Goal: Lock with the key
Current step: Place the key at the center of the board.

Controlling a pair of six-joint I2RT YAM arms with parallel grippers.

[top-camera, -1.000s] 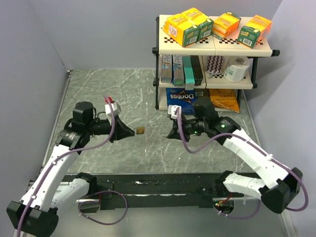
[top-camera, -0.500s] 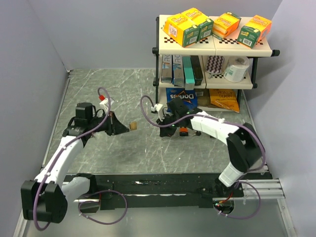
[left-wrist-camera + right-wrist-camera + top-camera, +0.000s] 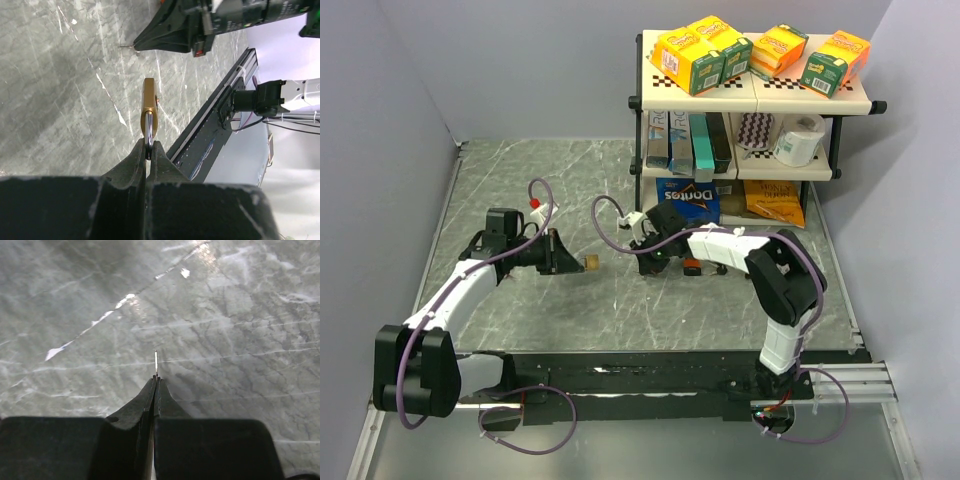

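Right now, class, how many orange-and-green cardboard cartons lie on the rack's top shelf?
4. The leftmost orange-and-green carton and second carton sit side by side; the third carton is mid-shelf; the fourth carton is at the right end. More may hide behind.

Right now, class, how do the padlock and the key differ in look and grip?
The padlock is a chunky brass block; the key is a thin silver sliver. The left gripper pinches the padlock by its shackle, body sticking out; the right gripper shows only the key's tip. Shared: both sit in shut jaws, apart.
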